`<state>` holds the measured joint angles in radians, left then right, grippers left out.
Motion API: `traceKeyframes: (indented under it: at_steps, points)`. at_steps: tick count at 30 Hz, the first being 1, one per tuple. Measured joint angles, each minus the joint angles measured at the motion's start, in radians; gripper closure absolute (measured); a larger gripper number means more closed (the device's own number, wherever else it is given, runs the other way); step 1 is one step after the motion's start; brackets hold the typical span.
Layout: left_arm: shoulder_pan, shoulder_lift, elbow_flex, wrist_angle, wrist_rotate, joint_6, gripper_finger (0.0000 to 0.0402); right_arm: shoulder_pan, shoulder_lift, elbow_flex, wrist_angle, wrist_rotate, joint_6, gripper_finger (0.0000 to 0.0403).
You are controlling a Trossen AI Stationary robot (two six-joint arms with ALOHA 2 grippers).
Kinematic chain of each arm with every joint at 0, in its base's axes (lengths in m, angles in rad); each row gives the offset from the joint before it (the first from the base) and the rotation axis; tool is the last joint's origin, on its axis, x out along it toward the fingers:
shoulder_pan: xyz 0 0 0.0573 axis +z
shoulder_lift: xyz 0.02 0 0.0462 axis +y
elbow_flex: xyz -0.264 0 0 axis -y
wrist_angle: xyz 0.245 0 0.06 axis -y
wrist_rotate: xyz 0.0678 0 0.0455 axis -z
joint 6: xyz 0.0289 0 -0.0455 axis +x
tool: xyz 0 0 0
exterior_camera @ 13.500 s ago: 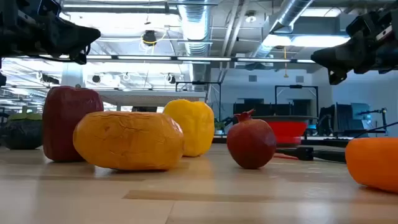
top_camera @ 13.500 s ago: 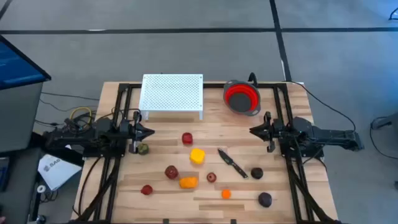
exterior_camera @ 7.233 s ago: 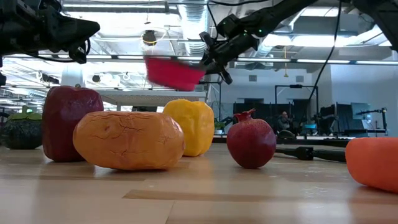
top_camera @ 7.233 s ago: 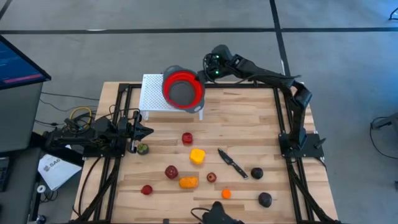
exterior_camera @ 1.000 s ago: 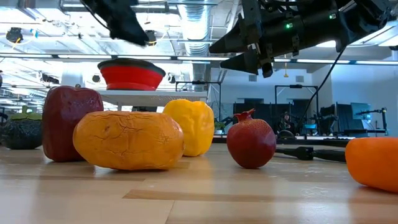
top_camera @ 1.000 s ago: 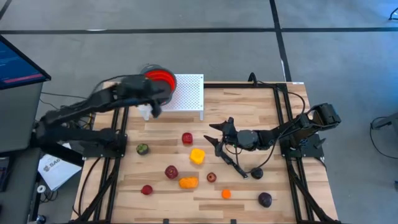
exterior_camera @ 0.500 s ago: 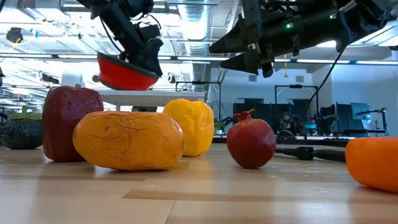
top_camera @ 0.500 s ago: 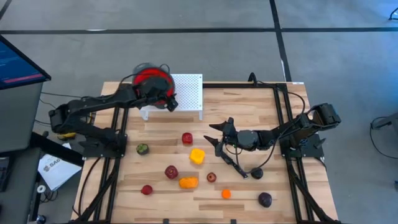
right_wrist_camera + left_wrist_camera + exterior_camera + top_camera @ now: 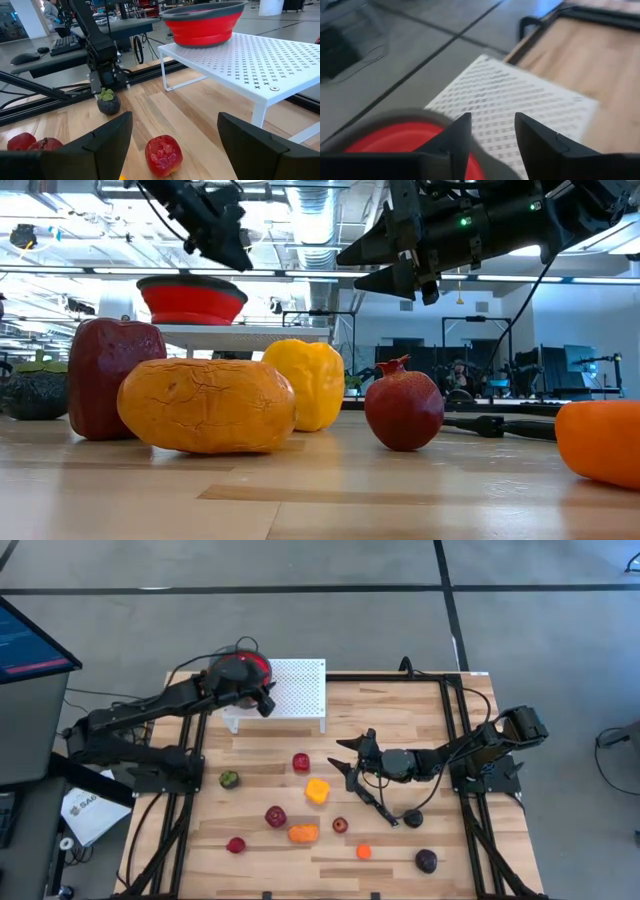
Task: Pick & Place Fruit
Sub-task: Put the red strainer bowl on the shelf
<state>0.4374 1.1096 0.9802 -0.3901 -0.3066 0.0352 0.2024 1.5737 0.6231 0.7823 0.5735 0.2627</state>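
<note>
Since half a second earlier, my left tool had let go of the colander and lifted off it — the red bowl now sat level on the far left corner of the white rack instead of hanging tilted in my grip. That tool hovered just above and beside the colander's rim, fingers spread apart with nothing between them.

My right tool hung over the middle of the counter, also spread wide and empty, pointing toward the rack. It had not shifted in that half second.

All the fruit lay on the counter, none of it in the colander. A red piece lay just ahead of my right tool, with a yellow one close beside it. Nearer the front edge were a dark red piece, an orange one touching or nearly touching it, a small dark red one, a red one and a small orange one. An olive green piece sat off to the left by the frame. Two dark purple pieces lay to the right, and the knife rested between them and the yellow fruit — partly under my right arm.
</note>
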Motion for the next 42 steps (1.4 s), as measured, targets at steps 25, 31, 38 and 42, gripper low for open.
traceKeyframes:
  at_steps: [25,31,38,42]
  points:
    - [-0.079,0.113,0.0,-0.1,-0.284,0.115,0.0102,0.0,0.0,0.0,-0.005,0.0,0.0,0.0117]
    - [-0.084,0.108,0.0,-0.1,-0.295,0.115,0.0159,0.0,0.0,0.0,-0.005,0.0,0.0,0.0117]
    - [-0.122,0.107,0.0,-0.101,-0.296,0.142,0.0271,0.0,0.0,0.0,-0.005,0.0,0.0,0.0117]
    - [-0.151,0.106,0.001,-0.093,-0.307,0.179,0.0333,0.0,0.0,0.0,-0.005,0.0,0.0,0.0117]
